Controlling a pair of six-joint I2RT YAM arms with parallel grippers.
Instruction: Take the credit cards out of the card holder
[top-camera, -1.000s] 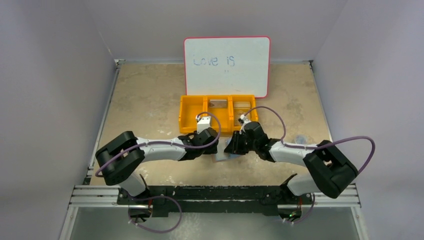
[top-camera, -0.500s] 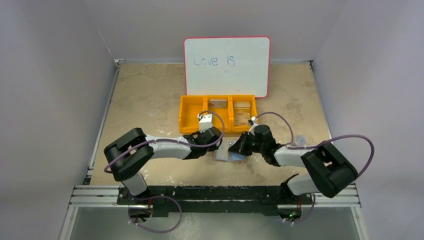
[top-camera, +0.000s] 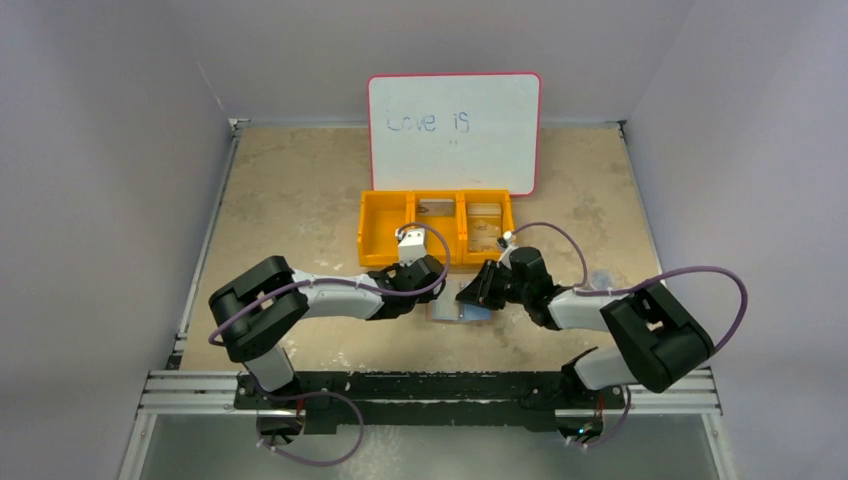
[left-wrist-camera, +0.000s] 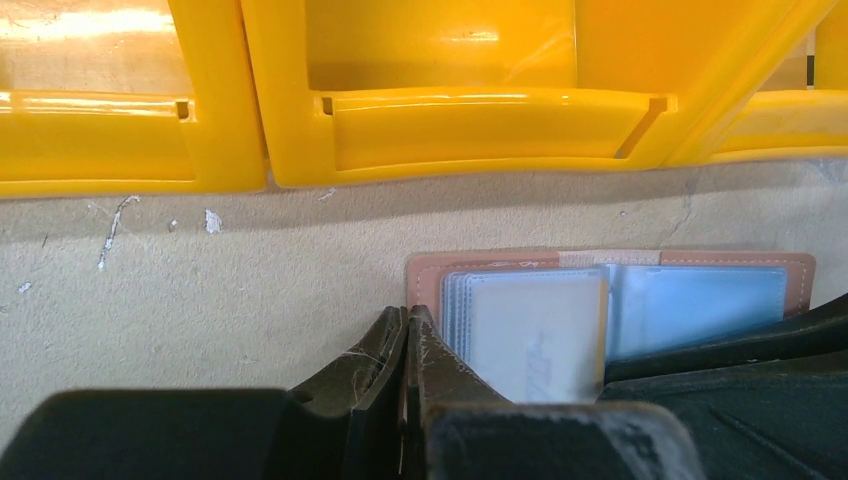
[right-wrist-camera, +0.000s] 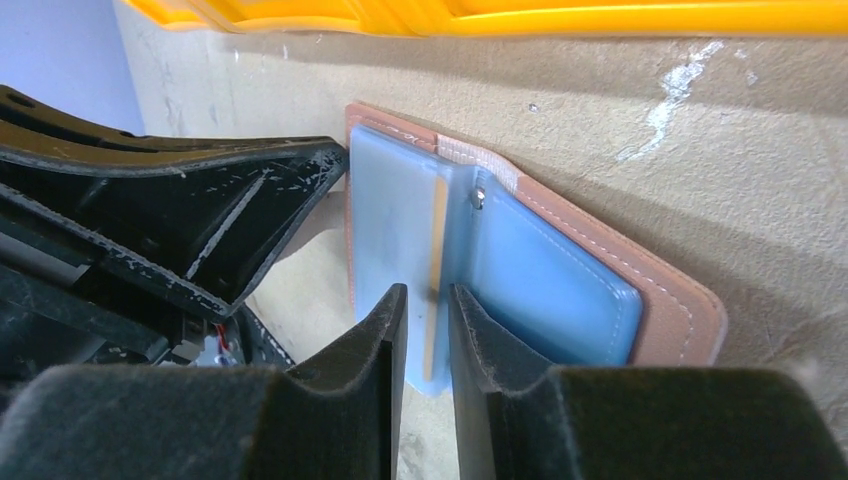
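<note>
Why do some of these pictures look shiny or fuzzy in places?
Left wrist view: strong glare on the tray at top left, and the left gripper blurs toward the bottom edge. Right wrist view: the right gripper is soft in the foreground, the card holder sharper. Top view: even light, no strong glare.

Orange tray (top-camera: 385, 228) + whiteboard (top-camera: 455, 150) (upright behind)
</note>
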